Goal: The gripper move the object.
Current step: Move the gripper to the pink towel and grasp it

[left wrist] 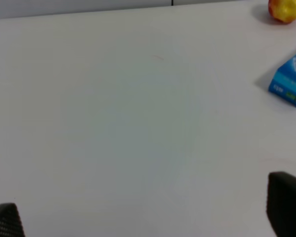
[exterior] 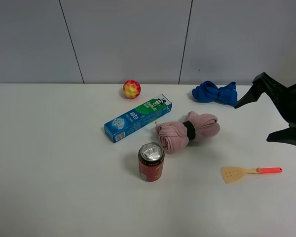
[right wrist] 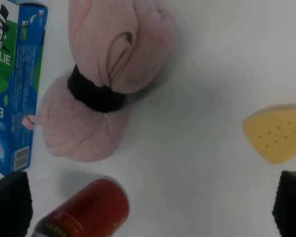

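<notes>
The dusty-pink rolled towel [exterior: 175,136], cinched by a black band [exterior: 189,130], lies on the white table [exterior: 64,173] just right of the middle. In the right wrist view the towel [right wrist: 108,54] lies ahead of the fingers. My right gripper [exterior: 251,122] is black, hovers at the right edge to the right of the towel, and is open and empty; its fingertips [right wrist: 7,205] stand wide apart in the right wrist view. My left gripper [left wrist: 145,212] is open and empty over bare table and does not show in the exterior high view.
A red can [exterior: 151,162] stands just in front of the towel. A blue-green toothpaste box [exterior: 138,118] lies to its left. A red-yellow ball [exterior: 131,89] and a blue bunched cloth [exterior: 215,93] lie at the back. A small spatula [exterior: 249,173] lies front right.
</notes>
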Tool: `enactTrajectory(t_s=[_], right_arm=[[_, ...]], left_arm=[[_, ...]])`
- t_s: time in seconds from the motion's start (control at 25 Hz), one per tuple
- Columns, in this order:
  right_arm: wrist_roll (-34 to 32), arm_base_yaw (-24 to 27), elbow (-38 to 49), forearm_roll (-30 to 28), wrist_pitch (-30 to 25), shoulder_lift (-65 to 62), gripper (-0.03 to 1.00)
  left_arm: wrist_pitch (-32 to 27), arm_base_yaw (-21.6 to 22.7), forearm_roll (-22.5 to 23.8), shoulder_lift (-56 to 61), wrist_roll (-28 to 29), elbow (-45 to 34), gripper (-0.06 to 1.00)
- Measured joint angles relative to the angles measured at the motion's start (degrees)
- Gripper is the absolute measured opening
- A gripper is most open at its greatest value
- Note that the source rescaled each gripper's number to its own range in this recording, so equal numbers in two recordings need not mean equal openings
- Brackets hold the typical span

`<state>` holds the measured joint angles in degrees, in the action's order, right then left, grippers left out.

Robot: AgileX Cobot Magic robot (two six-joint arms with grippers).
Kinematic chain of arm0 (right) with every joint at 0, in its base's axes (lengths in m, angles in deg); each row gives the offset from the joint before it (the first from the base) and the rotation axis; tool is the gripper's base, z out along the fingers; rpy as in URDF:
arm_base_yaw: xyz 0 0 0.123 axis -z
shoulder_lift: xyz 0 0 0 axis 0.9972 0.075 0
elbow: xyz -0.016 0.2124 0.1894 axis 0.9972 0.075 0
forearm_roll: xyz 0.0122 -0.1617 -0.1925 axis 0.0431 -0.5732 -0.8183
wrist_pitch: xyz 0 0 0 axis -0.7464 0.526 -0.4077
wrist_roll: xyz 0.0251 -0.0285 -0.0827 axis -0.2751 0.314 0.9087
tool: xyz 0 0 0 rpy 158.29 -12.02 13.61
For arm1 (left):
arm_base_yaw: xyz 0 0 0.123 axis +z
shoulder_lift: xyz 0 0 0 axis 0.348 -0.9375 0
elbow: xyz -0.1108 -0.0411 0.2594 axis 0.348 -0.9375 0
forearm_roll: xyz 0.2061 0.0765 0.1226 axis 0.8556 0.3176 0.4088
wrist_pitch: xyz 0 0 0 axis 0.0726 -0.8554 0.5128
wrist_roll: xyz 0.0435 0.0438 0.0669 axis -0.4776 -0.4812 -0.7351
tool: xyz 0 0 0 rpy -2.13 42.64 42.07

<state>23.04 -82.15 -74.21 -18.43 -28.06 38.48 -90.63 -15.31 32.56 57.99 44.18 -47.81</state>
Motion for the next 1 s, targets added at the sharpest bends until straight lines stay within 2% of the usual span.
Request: enactTrajectory(t_s=[0.16,0.48,0.68,0.84,1.0], right_arm=[[-3.5,-1.5,0.0,5.2,4.3,4.3,1.00],[-16.0,-14.6,0.0,6.6,19.6,11.7,1.00],[-21.2,-18.9,-0.2,6.2,22.5,17.3,1.00],[-25.7,-20.7,-0.2,4.3,23.8,20.8,1.00],[-28.6,-21.9,-0.2,3.9,27.3,22.9,1.00]], left_arm=[[0.0,0.0,0.0,0.0,0.0,0.0,1.00],[0.0,0.0,-0.1,0.0,0.0,0.0,1.00],[0.0,0.0,-0.1,0.0,0.0,0.0,1.00],[0.0,0.0,-0.1,0.0,0.0,0.0,1.00],[0.0,0.0,-0.1,0.0,0.0,0.0,1.00]])
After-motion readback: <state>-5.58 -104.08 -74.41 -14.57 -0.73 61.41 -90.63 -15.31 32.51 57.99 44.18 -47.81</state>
